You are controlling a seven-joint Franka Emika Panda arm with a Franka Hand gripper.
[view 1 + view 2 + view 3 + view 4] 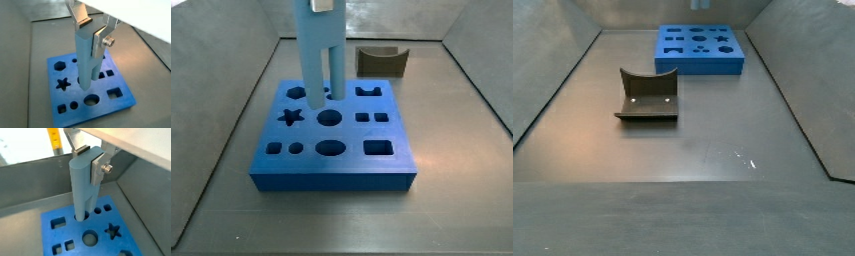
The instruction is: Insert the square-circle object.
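Surface (687, 150) carries one dark-blue block (334, 150). One light-blue square-circle object (317, 50) stands upright over the block, prongs clear of its holes, clamped at its top by the end effector (91, 29). One brown U-shaped piece (648, 95) lies apart from the block, full in a side view.

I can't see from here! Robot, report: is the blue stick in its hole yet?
Pincer above the block, shut on the square-circle object. Stick upright, prongs in the air above the block, not in a hole yet. Nothing blocking; brown piece sits behind.

A small brown U-shaped piece (648, 96) sits apart from the dark-blue block (702, 50).
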